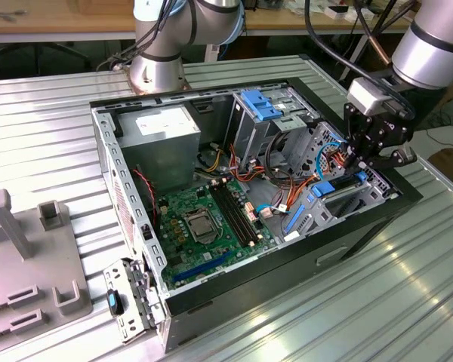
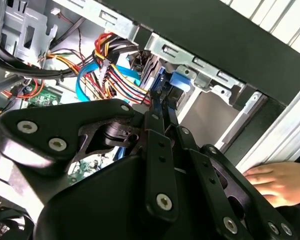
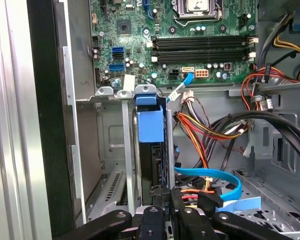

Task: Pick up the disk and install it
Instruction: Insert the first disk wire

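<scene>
Ribbed metal desk (image 1: 408, 286) with an open PC case (image 1: 121, 173) lying on it, side panel off. The gripper (image 1: 362, 154) is at the right of the exterior view, down over the drive bay (image 3: 107, 135). Pick-up looks done. The disk (image 3: 151, 127) isn't loose on the desk; it stands on edge in the bay slot, centre of the first wrist view, blue tab toward the motherboard (image 3: 200, 45). It looks partly slid in, and I can't confirm it's seated, so install is probably unfinished. The fingers (image 2: 159, 150) are nearly together and seem clamped on the disk's near edge, with the disk running straight out from the tips. A person's hand (image 2: 275, 182) rests at lower right of the second wrist view, beside the case.
</scene>
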Robot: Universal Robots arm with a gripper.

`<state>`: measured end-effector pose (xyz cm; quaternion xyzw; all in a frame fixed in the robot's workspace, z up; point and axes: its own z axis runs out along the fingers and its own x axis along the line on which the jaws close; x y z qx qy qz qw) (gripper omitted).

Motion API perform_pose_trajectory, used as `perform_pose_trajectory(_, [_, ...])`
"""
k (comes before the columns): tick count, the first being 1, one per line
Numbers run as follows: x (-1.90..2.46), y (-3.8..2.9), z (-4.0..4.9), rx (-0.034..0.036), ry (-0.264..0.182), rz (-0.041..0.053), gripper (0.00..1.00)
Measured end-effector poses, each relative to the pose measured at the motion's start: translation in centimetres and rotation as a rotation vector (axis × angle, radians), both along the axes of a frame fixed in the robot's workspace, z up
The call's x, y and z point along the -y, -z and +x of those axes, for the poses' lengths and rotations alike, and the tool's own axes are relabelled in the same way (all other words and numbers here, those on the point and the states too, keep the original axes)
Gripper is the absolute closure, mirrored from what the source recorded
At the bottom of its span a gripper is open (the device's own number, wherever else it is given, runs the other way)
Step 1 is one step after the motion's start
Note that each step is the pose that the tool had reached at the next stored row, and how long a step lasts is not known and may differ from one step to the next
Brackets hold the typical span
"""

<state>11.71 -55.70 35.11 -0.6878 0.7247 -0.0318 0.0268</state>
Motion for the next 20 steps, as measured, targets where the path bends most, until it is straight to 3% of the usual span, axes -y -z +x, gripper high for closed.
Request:
perform_pose_trajectory(5, [0.39,0.19,-0.10,0.0004,-0.021,-0.0002,0.83])
perform_pose_trajectory(20, [0.40,0.71,-0.25,0.0005,-0.038,0.0001,0.83])
